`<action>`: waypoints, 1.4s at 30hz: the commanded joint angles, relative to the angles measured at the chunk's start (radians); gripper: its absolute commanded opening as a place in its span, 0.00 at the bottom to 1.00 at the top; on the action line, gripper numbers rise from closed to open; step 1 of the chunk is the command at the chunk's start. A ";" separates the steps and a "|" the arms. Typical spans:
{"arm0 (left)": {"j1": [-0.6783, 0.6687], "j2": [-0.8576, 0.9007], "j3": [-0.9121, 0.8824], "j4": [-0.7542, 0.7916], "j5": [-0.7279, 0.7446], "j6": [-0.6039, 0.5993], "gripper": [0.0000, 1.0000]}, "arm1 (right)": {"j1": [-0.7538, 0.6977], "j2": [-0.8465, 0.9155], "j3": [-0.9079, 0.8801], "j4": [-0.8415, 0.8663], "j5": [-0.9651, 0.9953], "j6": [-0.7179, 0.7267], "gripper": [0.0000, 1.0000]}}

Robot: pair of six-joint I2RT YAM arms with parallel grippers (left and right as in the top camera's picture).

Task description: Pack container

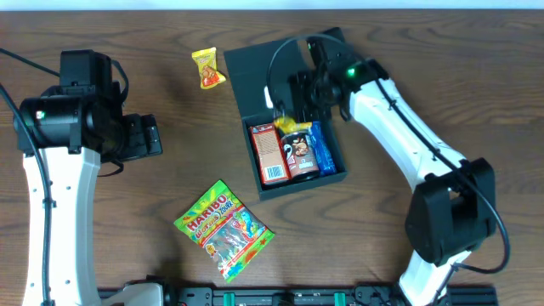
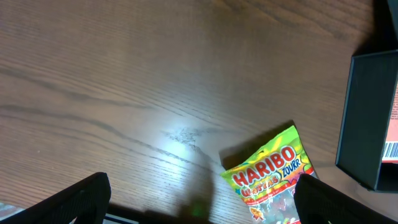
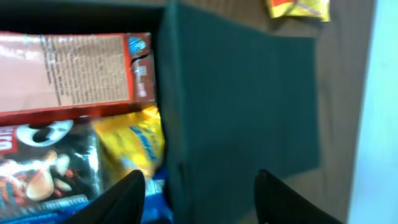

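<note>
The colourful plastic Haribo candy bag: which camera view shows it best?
The overhead view: the whole colourful plastic Haribo candy bag is visible, lying flat on the brown wooden table. The left wrist view shows only its top part, cut by the frame's edge. The right wrist view does not show it.

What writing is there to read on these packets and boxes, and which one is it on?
"HARIBO": green gummy bag on the table.
"ZOUR", ending unclear: same bag, beside the brand.
Red carton and dark packet in the container: print too blurred to read.
</note>
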 commanded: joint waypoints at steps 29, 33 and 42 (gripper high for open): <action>0.005 0.000 0.002 -0.002 -0.006 -0.015 0.95 | 0.002 -0.206 0.068 -0.091 0.149 1.283 0.02; 0.005 0.000 0.002 -0.002 -0.006 -0.015 0.95 | -0.056 -0.322 0.065 -0.171 0.356 1.416 0.01; 0.005 0.000 0.002 -0.002 -0.006 -0.015 0.95 | -0.216 -0.614 -0.095 -0.266 0.379 1.409 0.08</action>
